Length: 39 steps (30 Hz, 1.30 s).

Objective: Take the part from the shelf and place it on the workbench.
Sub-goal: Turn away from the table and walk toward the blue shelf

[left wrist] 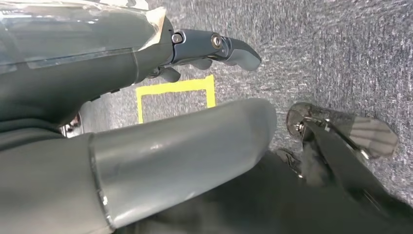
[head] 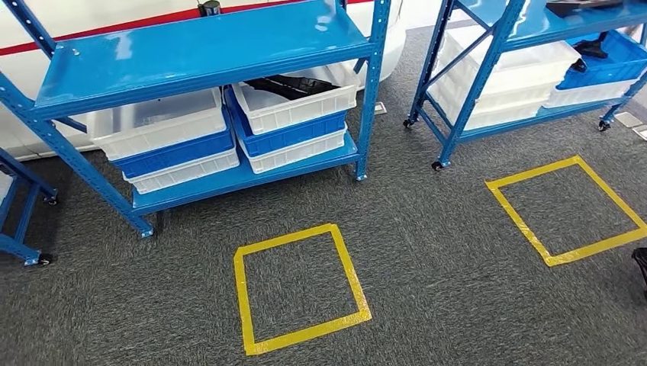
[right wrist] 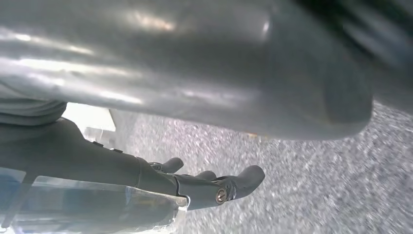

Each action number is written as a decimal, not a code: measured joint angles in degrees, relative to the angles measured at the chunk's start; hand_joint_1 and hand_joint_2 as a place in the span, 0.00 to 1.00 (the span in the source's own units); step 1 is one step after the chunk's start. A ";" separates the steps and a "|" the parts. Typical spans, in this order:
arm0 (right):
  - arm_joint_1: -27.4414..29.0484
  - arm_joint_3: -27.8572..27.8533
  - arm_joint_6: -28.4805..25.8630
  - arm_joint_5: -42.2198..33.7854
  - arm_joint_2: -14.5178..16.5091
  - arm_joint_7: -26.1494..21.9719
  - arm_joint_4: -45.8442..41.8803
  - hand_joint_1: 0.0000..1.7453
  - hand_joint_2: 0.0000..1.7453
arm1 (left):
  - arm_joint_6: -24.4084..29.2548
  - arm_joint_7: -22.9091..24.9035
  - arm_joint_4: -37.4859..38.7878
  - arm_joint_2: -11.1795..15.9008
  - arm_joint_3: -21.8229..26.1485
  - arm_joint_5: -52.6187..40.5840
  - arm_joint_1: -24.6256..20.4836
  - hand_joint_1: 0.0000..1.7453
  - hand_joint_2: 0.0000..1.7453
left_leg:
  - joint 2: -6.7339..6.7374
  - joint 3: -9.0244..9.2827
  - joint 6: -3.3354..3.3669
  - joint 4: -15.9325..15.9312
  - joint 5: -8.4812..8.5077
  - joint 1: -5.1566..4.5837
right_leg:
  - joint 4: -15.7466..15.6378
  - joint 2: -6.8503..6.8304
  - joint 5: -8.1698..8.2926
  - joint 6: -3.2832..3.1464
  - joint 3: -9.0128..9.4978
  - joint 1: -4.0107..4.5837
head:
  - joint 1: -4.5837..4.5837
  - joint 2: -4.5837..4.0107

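A dark part (head: 286,85) lies in the upper white bin (head: 305,103) on the lower level of the left blue shelf (head: 206,46). Another dark part (head: 580,8) sits on the right shelf's upper level (head: 534,23). My left hand (left wrist: 97,73) hangs over the grey carpet, its fingers (left wrist: 229,48) stretched out and apart from the thumb (left wrist: 185,156), holding nothing. My right hand (right wrist: 146,170) also hangs above the carpet, its fingers (right wrist: 238,183) extended, with nothing in it.
Stacked white and blue bins (head: 168,145) fill the left shelf's lower level, and more bins (head: 519,76) sit on the right shelf. Two yellow tape squares (head: 297,290) (head: 568,210) mark the carpet in front of the shelves. A third blue frame (head: 19,221) stands at far left.
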 joint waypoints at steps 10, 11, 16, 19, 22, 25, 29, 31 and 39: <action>0.02 -0.05 -0.41 1.09 0.14 0.00 -0.04 0.00 0.00 | -3.79 -2.26 -0.04 0.60 -0.07 -0.01 -0.04 0.00 0.00 | -4.64 1.27 1.92 -3.69 1.65 0.33 | 13.62 5.72 -6.71 1.03 -5.87 -0.25 | 0.77 -0.01; 0.04 -0.05 -0.41 1.10 0.14 0.00 -0.04 0.00 0.00 | -3.81 -2.31 -0.04 0.61 -0.07 0.00 -0.03 0.00 0.00 | -4.81 1.25 1.92 -3.68 1.65 0.33 | 14.43 5.75 -7.00 1.03 -6.28 -0.25 | 0.76 -0.01; 0.04 -0.07 -0.45 1.25 0.13 -0.01 -0.05 0.00 0.00 | -3.80 -2.44 -0.04 0.68 -0.07 0.09 0.02 0.00 0.00 | -5.57 1.26 1.91 -3.67 1.66 0.34 | 15.87 5.82 -7.12 1.31 -7.14 -0.27 | 0.78 0.00; -0.07 -0.08 -0.59 1.80 0.10 -0.02 -0.03 0.00 0.00 | -3.75 -2.96 -0.04 0.93 -0.07 0.37 0.22 0.00 0.00 | -9.57 1.23 1.08 -3.29 1.56 0.29 | 7.93 8.20 -2.75 2.36 -4.13 -0.71 | 0.87 -0.01; -0.25 -0.09 -0.54 1.97 0.20 -0.02 -0.01 0.00 0.00 | -3.57 -3.22 -0.02 1.11 -0.07 0.52 0.43 0.00 0.00 | -11.10 0.50 -0.56 -2.59 1.26 0.43 | 0.26 8.62 0.52 0.92 -0.59 -0.97 | 0.69 -0.01; -0.05 -0.08 -0.62 2.25 0.21 -0.27 -0.02 0.00 0.00 | -3.32 -3.74 -0.02 1.21 -0.07 0.61 0.33 0.00 0.00 | -5.53 -3.23 -1.35 4.98 -3.11 0.38 | 0.13 6.35 0.53 -0.08 -0.49 -0.86 | -0.03 -0.01; 0.09 -0.05 -1.16 2.59 0.16 -0.97 0.00 0.00 0.00 | -3.03 -5.31 -0.04 1.26 -0.07 0.69 0.47 0.00 0.00 | -3.98 -7.14 -1.62 12.45 -4.97 0.73 | 0.14 4.01 0.27 -0.50 -0.50 -0.44 | -0.21 0.00; -0.12 -0.06 -1.55 2.51 0.24 -0.58 0.00 0.00 0.00 | -2.97 -5.93 -0.04 1.32 -0.07 0.70 0.58 0.00 0.00 | -3.63 -3.15 -1.02 5.07 -1.20 0.68 | 0.14 3.62 0.19 -0.46 -0.32 -0.34 | -0.26 0.00; -0.24 -0.55 -1.51 2.07 0.51 1.49 -0.04 0.00 0.00 | -1.66 -5.60 -0.04 1.38 -0.07 0.51 0.28 0.00 0.00 | -3.59 2.12 1.50 -4.07 0.93 0.37 | 3.35 4.52 -1.88 1.15 -1.44 -0.13 | 0.03 -0.01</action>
